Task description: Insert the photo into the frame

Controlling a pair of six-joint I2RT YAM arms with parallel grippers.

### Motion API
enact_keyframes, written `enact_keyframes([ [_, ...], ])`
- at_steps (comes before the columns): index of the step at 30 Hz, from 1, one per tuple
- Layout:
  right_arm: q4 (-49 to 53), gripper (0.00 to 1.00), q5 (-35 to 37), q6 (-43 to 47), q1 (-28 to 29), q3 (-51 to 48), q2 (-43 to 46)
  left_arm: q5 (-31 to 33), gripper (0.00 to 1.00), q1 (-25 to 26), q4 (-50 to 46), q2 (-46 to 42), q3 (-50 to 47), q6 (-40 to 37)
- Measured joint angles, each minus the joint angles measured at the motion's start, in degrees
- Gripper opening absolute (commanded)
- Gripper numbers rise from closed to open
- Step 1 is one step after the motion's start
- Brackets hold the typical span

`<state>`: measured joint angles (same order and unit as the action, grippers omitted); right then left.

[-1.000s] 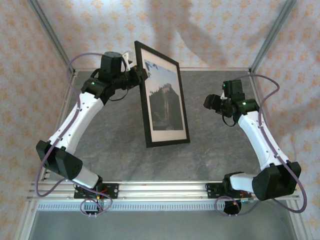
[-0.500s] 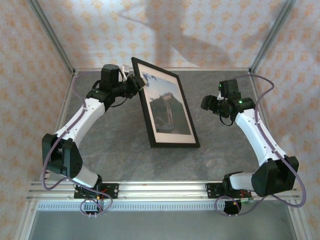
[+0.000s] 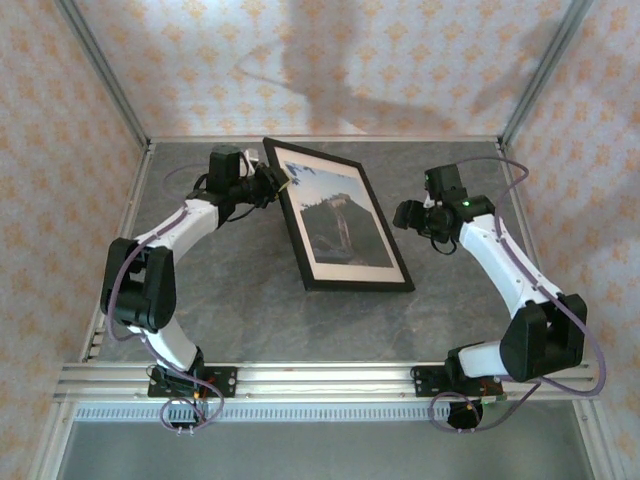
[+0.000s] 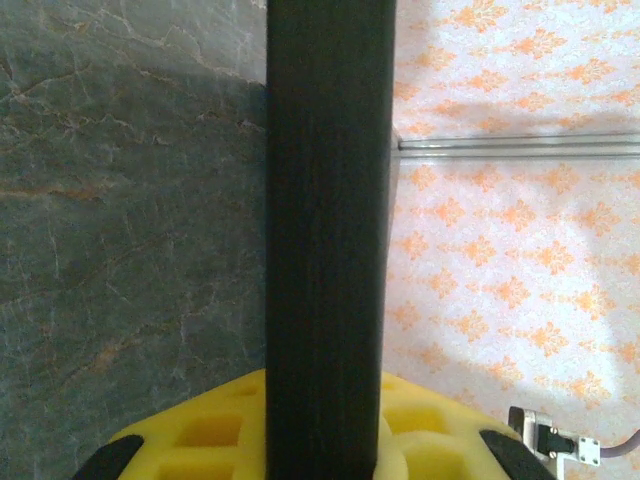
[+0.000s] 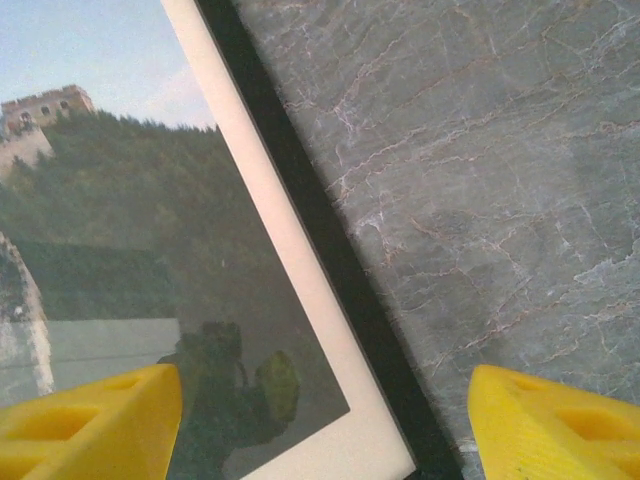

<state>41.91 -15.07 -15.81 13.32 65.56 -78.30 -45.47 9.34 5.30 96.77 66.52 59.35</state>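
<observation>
The black frame (image 3: 358,288) holds the photo (image 3: 338,225), a green hill with a wall under pale sky, face up behind glass. It lies low over the table's middle, with its near edge down. My left gripper (image 3: 272,183) is shut on the frame's far left edge. In the left wrist view, that black edge (image 4: 325,230) runs straight up between the yellow pads (image 4: 200,440). My right gripper (image 3: 402,215) hovers open just off the frame's right side. In the right wrist view, its fingers (image 5: 555,420) straddle the frame's corner (image 5: 330,260) and the photo (image 5: 130,220) without touching.
The grey marbled table (image 3: 230,290) is walled by orange-patterned panels (image 3: 60,150) at the left, back and right. A metal rail (image 3: 320,378) with both arm bases runs along the near edge.
The frame has tipped down from nearly upright to lying low over the table, still held by my left gripper, whose arm has dropped. My right gripper shifted slightly left and down.
</observation>
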Motion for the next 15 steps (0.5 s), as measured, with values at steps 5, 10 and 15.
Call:
enact_keyframes([
  [5,-1.5,0.77,0.2,0.0,0.0,-1.4,-1.1,-0.2,0.39,-1.0,2.8,2.0,-1.1,0.6],
  [10,-3.4,0.77,0.2,-0.6,0.0,-2.6,-2.8,0.2,0.50,-1.9,3.1,5.6,-1.7,-0.5],
  [15,-5.6,0.77,0.0,-1.1,0.0,-3.0,-5.3,1.9,0.59,-1.9,3.1,9.0,-2.0,-2.2],
])
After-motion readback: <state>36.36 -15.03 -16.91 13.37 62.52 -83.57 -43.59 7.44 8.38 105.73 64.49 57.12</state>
